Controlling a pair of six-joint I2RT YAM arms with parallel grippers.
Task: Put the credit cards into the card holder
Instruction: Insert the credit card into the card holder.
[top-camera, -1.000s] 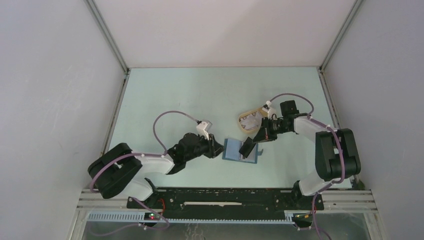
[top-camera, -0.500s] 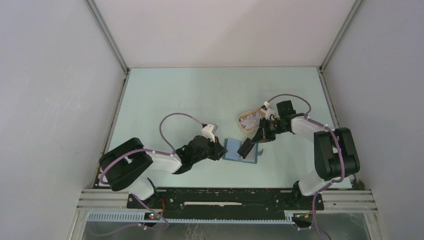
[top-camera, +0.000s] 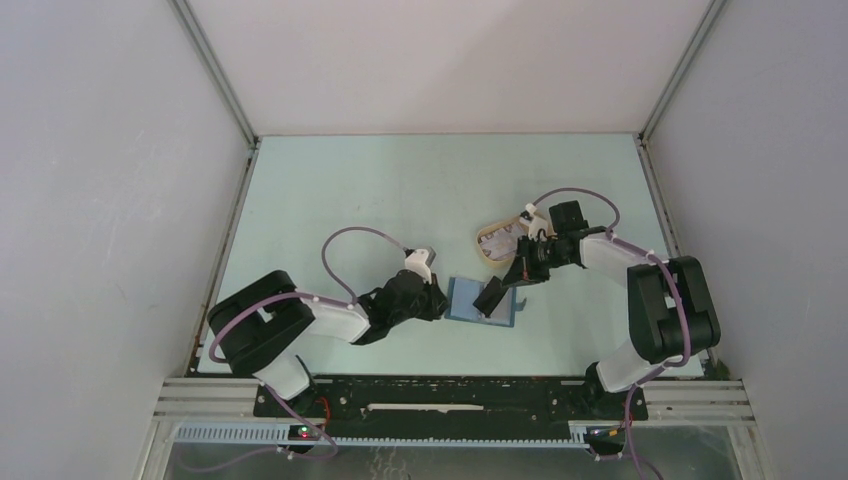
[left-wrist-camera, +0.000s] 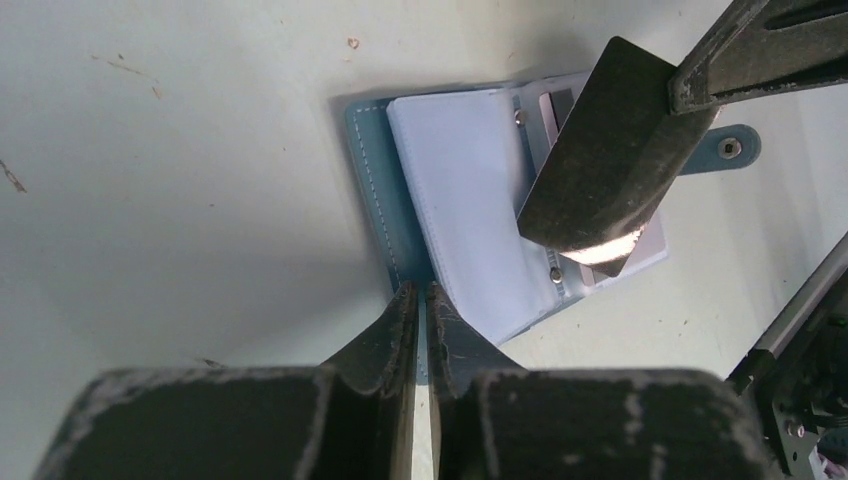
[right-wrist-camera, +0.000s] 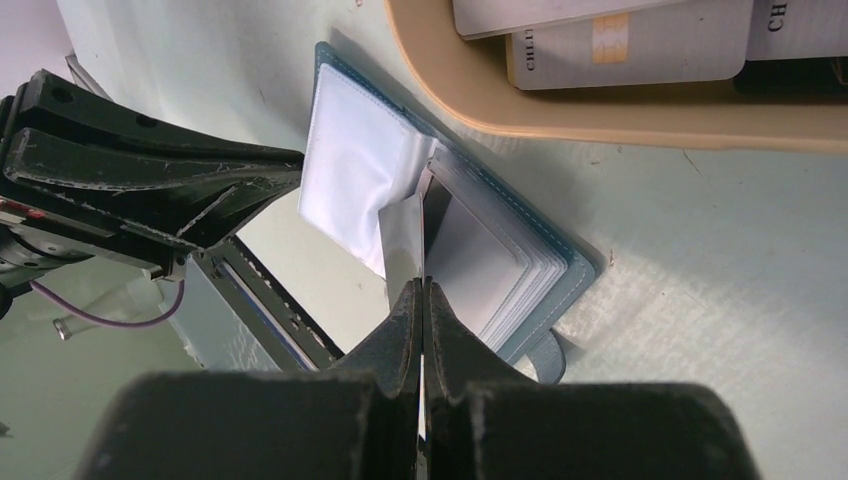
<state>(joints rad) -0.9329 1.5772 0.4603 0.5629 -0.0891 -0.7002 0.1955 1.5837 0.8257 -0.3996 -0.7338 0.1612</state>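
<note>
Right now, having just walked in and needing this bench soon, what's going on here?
The left tool is pinching the open card holder by one edge of its cover. The right tool is shut on a credit card, held edge-on with its tip at the holder's inner pockets, not yet fully in. Other cards lie in the beige tray beside it.

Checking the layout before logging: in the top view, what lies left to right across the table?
In order: left arm → left claw → wallet → right arm. The tray, right claw and its card overlap the wallet: left out.
</note>
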